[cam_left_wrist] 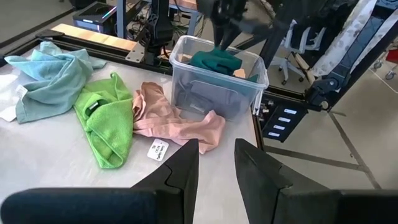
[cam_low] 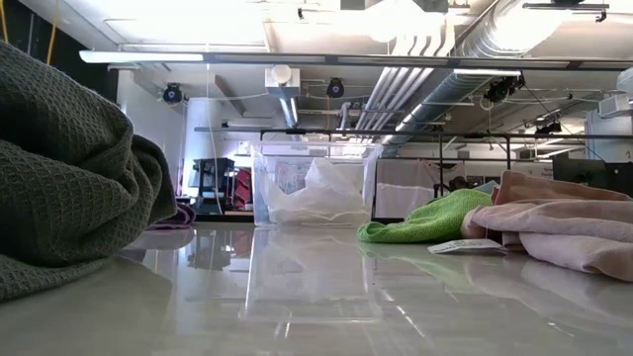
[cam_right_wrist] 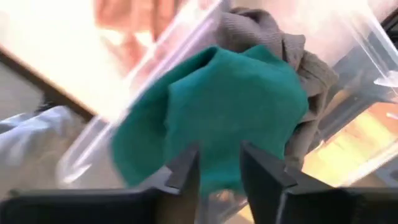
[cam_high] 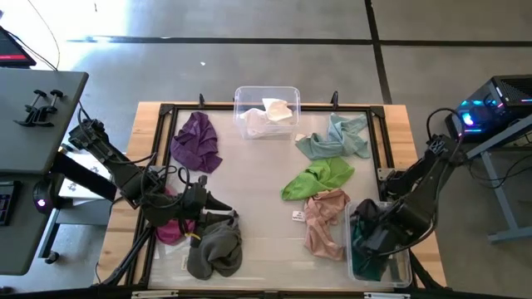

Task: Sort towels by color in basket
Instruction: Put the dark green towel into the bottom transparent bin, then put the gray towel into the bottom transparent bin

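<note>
Right end effector point(cam_right_wrist: 217, 165) over clear plastic bin point(cam_high: 405, 267); fingers slightly apart, nothing clamped. Directly beneath it: dark teal towel point(cam_right_wrist: 217, 112), crumpled, soft, lying in bin on brownish waffle-weave cloth point(cam_right_wrist: 280, 37). Just beside bin: pink towel point(cam_high: 324, 220), limp folds, white tag. Farther out: lime green towel point(cam_high: 320, 177), pale teal towel point(cam_high: 337, 139), white towel point(cam_high: 270, 116) in second clear bin point(cam_high: 241, 95). Left end effector point(cam_left_wrist: 214, 165) across glossy desk point(cam_high: 249, 178), fingers narrowly apart, empty; grey towel point(cam_high: 216, 247) and magenta towel point(cam_high: 170, 228) beside it, purple towel point(cam_high: 197, 141) beyond.

Overhead looking down, low camera level across table point(cam_low: 297, 297) (shared), wrists close.
</note>
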`<move>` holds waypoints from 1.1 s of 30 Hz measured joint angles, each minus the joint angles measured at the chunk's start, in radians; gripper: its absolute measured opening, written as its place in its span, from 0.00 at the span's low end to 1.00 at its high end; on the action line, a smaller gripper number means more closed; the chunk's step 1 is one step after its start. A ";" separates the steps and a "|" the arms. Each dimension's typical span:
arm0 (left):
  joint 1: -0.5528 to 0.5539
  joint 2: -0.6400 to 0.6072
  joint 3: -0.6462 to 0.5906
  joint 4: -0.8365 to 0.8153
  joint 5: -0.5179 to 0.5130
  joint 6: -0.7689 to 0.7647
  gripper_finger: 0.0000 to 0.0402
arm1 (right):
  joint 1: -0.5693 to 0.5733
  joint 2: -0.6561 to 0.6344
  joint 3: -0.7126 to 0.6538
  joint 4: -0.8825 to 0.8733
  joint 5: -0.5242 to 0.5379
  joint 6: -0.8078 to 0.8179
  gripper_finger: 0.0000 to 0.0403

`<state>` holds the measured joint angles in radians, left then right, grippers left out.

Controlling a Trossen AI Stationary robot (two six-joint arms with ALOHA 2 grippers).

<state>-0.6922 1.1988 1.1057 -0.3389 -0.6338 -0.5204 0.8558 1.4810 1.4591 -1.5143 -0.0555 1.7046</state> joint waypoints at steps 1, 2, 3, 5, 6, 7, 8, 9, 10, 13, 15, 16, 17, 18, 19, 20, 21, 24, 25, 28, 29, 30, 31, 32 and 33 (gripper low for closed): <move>0.000 0.000 0.000 0.000 0.000 0.001 0.22 | 0.000 0.000 -0.033 0.020 -0.001 0.000 0.20; 0.000 0.000 0.000 0.000 0.000 0.001 0.22 | 0.000 0.000 -0.069 0.045 -0.005 -0.001 0.17; 0.000 0.000 0.000 0.000 0.000 0.001 0.22 | 0.000 0.000 -0.106 0.077 -0.008 -0.001 0.14; 0.000 0.000 0.000 0.000 -0.002 0.001 0.22 | 0.000 0.000 -0.182 0.146 -0.020 -0.002 0.09; 0.000 0.000 0.000 0.000 -0.003 0.001 0.22 | 0.000 0.000 -0.222 0.182 -0.030 -0.001 0.07; 0.000 0.000 0.000 0.000 -0.003 0.001 0.22 | 0.000 0.000 -0.261 0.225 -0.039 -0.001 0.05; 0.000 0.000 0.000 0.000 -0.002 0.001 0.22 | 0.000 0.000 -0.298 0.264 -0.051 -0.001 0.03; 0.000 0.000 0.000 0.000 -0.003 0.000 0.22 | 0.000 0.000 -0.332 0.296 -0.064 -0.002 0.02; 0.000 0.000 0.000 0.000 -0.003 0.001 0.22 | 0.000 0.000 -0.365 0.324 -0.079 -0.002 0.01; 0.000 0.000 0.000 0.000 -0.003 0.001 0.22 | -0.001 -0.004 -0.425 0.370 -0.111 -0.003 0.01; 0.000 0.000 0.000 0.000 -0.003 0.001 0.22 | 0.002 -0.006 -0.437 0.365 -0.110 -0.005 0.04; 0.000 0.000 0.000 0.000 -0.003 0.000 0.22 | 0.002 -0.010 -0.435 0.355 -0.109 -0.005 0.06; 0.000 0.000 0.000 0.000 -0.003 -0.001 0.22 | 0.002 -0.015 -0.428 0.344 -0.103 -0.005 0.09; 0.000 0.000 0.000 0.000 -0.003 -0.002 0.22 | 0.002 -0.019 -0.420 0.328 -0.101 -0.004 0.12; 0.000 0.000 0.000 0.000 -0.003 -0.001 0.22 | 0.002 -0.025 -0.409 0.300 -0.101 -0.003 0.15; 0.000 0.000 0.000 0.000 -0.003 -0.001 0.22 | 0.002 -0.033 -0.392 0.274 -0.102 -0.003 0.18; 0.000 0.000 0.000 0.000 -0.003 -0.001 0.22 | 0.002 -0.044 -0.366 0.240 -0.107 -0.002 0.21; 0.000 0.000 0.000 0.001 -0.003 -0.001 0.22 | 0.002 -0.070 -0.270 0.130 -0.151 -0.001 0.28; 0.000 0.000 0.000 0.001 -0.002 -0.001 0.22 | 0.003 -0.074 -0.232 0.090 -0.156 0.000 0.30; -0.001 0.000 0.000 0.008 0.012 -0.001 0.22 | 0.003 -0.088 -0.099 0.013 -0.130 0.019 0.33; -0.005 0.000 0.000 0.017 0.031 -0.002 0.22 | 0.002 -0.089 -0.057 -0.005 -0.095 0.027 0.33; -0.012 0.000 0.000 0.033 0.064 -0.008 0.22 | 0.002 -0.088 -0.015 -0.011 -0.043 0.038 0.33; -0.021 0.000 0.000 0.051 0.104 -0.021 0.22 | 0.002 -0.088 0.025 -0.004 0.029 0.051 0.33; -0.033 0.000 0.000 0.066 0.146 -0.033 0.22 | 0.002 -0.088 0.059 0.011 0.116 0.061 0.33; -0.048 0.000 0.000 0.073 0.184 -0.049 0.22 | 0.000 -0.088 0.088 0.027 0.221 0.068 0.33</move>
<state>-0.7404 1.1985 1.1057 -0.2655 -0.4499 -0.5695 0.8561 1.3930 1.5470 -1.4872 0.1652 1.7725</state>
